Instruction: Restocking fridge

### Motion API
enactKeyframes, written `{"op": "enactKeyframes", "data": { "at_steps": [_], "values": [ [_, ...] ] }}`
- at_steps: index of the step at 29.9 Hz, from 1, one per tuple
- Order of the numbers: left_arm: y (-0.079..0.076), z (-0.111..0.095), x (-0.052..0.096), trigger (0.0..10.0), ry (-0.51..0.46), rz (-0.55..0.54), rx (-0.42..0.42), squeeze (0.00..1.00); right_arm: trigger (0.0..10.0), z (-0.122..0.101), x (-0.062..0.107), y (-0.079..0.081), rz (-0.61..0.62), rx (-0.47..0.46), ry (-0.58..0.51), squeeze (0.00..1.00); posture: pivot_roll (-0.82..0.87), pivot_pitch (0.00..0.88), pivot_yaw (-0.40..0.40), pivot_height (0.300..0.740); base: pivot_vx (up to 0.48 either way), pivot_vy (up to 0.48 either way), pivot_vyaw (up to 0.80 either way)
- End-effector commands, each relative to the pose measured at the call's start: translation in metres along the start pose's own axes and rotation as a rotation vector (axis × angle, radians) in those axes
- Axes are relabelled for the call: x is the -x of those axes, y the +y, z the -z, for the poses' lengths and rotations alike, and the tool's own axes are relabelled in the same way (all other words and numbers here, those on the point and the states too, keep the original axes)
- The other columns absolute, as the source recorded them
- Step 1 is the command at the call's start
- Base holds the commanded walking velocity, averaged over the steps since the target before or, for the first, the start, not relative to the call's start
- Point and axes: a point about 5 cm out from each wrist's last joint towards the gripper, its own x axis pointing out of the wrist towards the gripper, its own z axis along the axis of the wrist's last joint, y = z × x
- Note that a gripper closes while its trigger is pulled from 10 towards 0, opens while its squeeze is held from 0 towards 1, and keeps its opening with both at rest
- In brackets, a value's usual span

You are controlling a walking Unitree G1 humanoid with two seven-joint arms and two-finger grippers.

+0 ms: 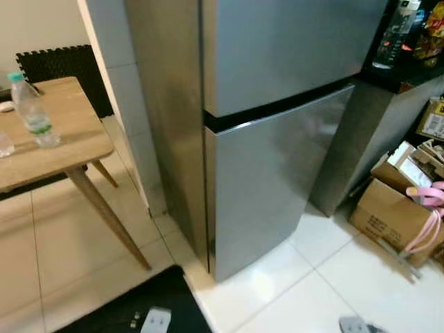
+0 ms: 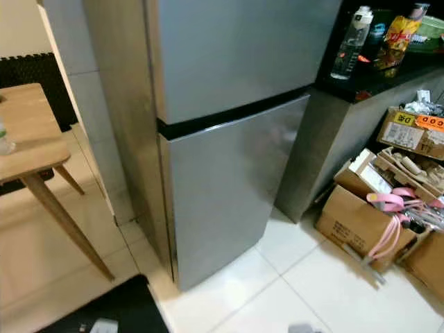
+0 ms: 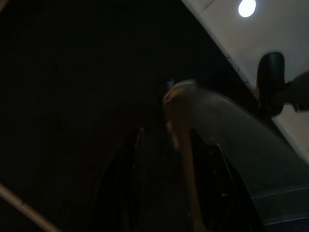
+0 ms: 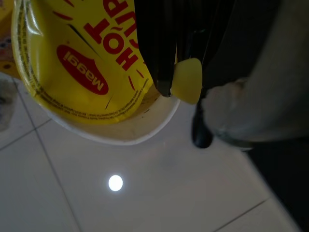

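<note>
The steel fridge (image 1: pixel 277 132) stands upright on the white tiled floor (image 1: pixel 291 291), both its upper and lower doors closed, a dark seam running between them. The right gripper (image 4: pixel 166 72) has its black fingers clamped on the rim of a yellow-lidded Maggi Hot Cup noodle cup (image 4: pixel 82 72), held above the white tiles with a ceiling light reflected beneath it. The left wrist view is very dark; the left gripper (image 3: pixel 164 193) can barely be made out, and whether its fingers are apart or together cannot be told.

To the right of the fridge, separated from its side by a gap, a dark counter (image 2: pixel 368 83) carries a clear bottle (image 2: pixel 349 41) and a few snack packets (image 2: pixel 395 35). Below the counter, on the floor, sit cardboard boxes (image 2: pixel 354 222) with pink cables (image 2: pixel 388 232) draped over them, taking up the floor on that side. To the left of the fridge a white wall edge (image 1: pixel 118 83) juts forward, and beyond it a wooden table (image 1: pixel 55 139) on slanted legs holds a water bottle (image 1: pixel 33 111); one leg reaches toward the fridge's left corner. A black mat (image 1: pixel 139 305) lies on the floor near the fridge's front left corner. Directly in front of the fridge doors, the white tiles lie open between the mat and the boxes.
</note>
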Motion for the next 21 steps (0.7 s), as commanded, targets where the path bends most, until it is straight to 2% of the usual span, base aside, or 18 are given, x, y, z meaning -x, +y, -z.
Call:
{"op": "enactKeyframes", "data": {
  "at_steps": [1, 8, 13, 14, 15, 18, 19, 20, 21],
  "values": [
    [0.000, 0.006, 0.000, 10.0, 0.025, -0.003, 0.001, 0.00, 10.0, 0.005, 0.000, 0.006, -0.019, 0.002, 0.015, 0.00, -0.07, 0.000, -0.013, 0.740, 0.000, 0.000, 0.00],
    [0.001, 0.007, 0.001, 10.0, 0.022, -0.008, 0.014, 0.00, 10.0, 0.005, 0.000, 0.007, -0.022, 0.005, 0.016, 0.00, -0.07, 0.000, -0.011, 0.740, 0.000, 0.000, 0.00],
    [0.009, -0.003, 0.001, 10.0, -0.025, -0.050, 0.083, 0.00, 10.0, 0.006, 0.000, 0.008, -0.022, 0.008, 0.017, 0.00, -0.07, 0.000, -0.011, 0.740, 0.000, 0.000, 0.00],
    [0.015, -0.012, 0.001, 10.0, -0.061, -0.077, 0.108, 0.00, 10.0, 0.006, 0.000, 0.008, -0.021, 0.010, 0.017, 0.00, -0.07, 0.000, -0.012, 0.740, 0.000, 0.000, 0.00],
    [0.015, -0.012, 0.001, 10.0, -0.061, -0.077, 0.108, 0.00, 10.0, 0.006, 0.000, 0.008, -0.021, 0.010, 0.017, 0.00, -0.07, 0.000, -0.012, 0.740, 0.000, 0.000, 0.00],
    [0.025, -0.051, 0.004, 10.0, -0.226, -0.076, 0.267, 0.00, 10.0, 0.007, 0.000, 0.010, -0.024, 0.010, 0.016, 0.00, -0.06, 0.000, -0.010, 0.740, 0.000, 0.000, 0.00],
    [0.027, -0.060, 0.005, 10.0, -0.264, -0.072, 0.297, 0.28, 10.0, 0.008, 0.000, 0.010, -0.024, 0.010, 0.016, 0.00, -0.06, 0.000, -0.010, 0.740, 0.000, 0.000, 0.00],
    [0.031, -0.076, 0.007, 10.0, -0.319, -0.067, 0.314, 1.00, 10.0, 0.008, 0.000, 0.011, -0.023, 0.015, 0.018, 0.00, -0.06, 0.000, -0.009, 0.740, 0.000, 0.000, 0.00],
    [0.031, -0.076, 0.007, 10.0, -0.319, -0.067, 0.314, 1.00, 10.0, 0.008, 0.000, 0.011, -0.023, 0.015, 0.018, 0.00, -0.06, 0.000, -0.009, 0.740, 0.000, 0.000, 0.00]
  ]
}}
